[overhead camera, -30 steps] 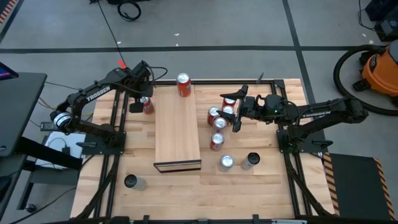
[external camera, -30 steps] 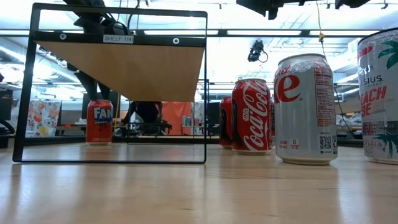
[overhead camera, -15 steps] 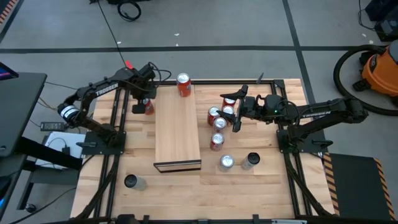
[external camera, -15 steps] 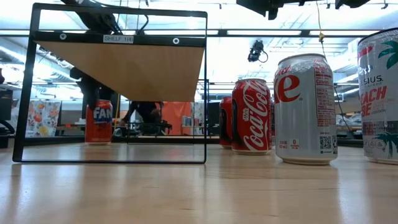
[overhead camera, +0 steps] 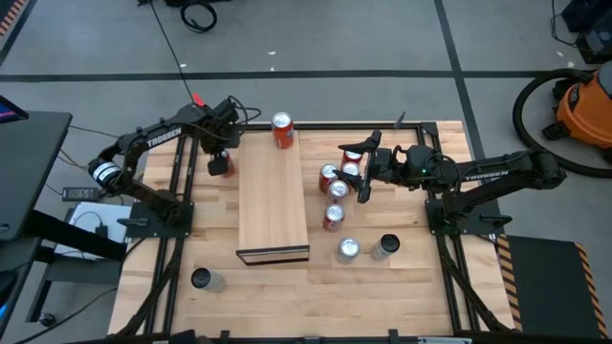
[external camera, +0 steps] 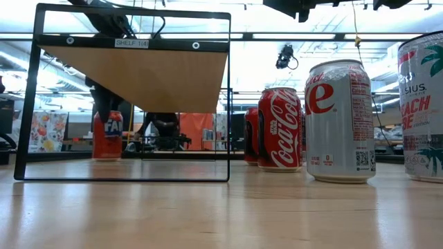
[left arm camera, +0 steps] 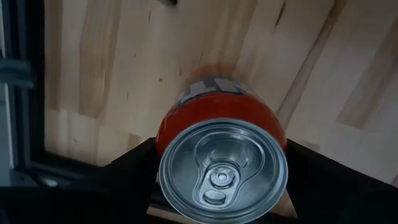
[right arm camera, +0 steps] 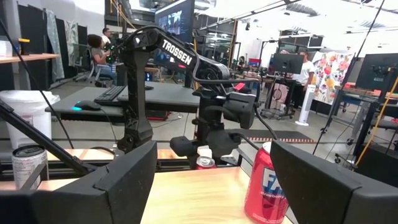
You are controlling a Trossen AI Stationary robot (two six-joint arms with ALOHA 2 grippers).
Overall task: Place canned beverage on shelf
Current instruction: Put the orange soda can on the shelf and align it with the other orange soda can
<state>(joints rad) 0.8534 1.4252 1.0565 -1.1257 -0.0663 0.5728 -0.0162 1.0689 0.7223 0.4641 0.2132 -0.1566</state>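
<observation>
An orange soda can (left arm camera: 222, 134) stands upright on the slatted tabletop, just left of the shelf (overhead camera: 273, 201), a long pale wood board on a black frame. My left gripper (overhead camera: 221, 162) reaches down over this can and is shut on it; the low view shows the can (external camera: 107, 135) between dark fingers. A second orange can (overhead camera: 282, 131) stands on the shelf's far end. My right gripper (overhead camera: 361, 170) hovers open, held level, above a cluster of cans (overhead camera: 335, 186) right of the shelf. My left gripper pinches the orange can's upper side wall (left arm camera: 163, 140) between its two fingers (left arm camera: 130, 165), one on each opposite side. The fingers come from above, pointing down. The can stands upright with its bottom on the tabletop.
Several red and silver cans stand right of the shelf, two more (overhead camera: 348, 249) (overhead camera: 387, 246) nearer the front. A lone dark-topped can (overhead camera: 201, 279) stands near the front left. Black frame rails run along both table sides. People and desks show in the room beyond.
My left gripper has sunk down around the orange can and rolled about its own axis. Its fingers have come in against the can's sides. The can still stands on the table.
</observation>
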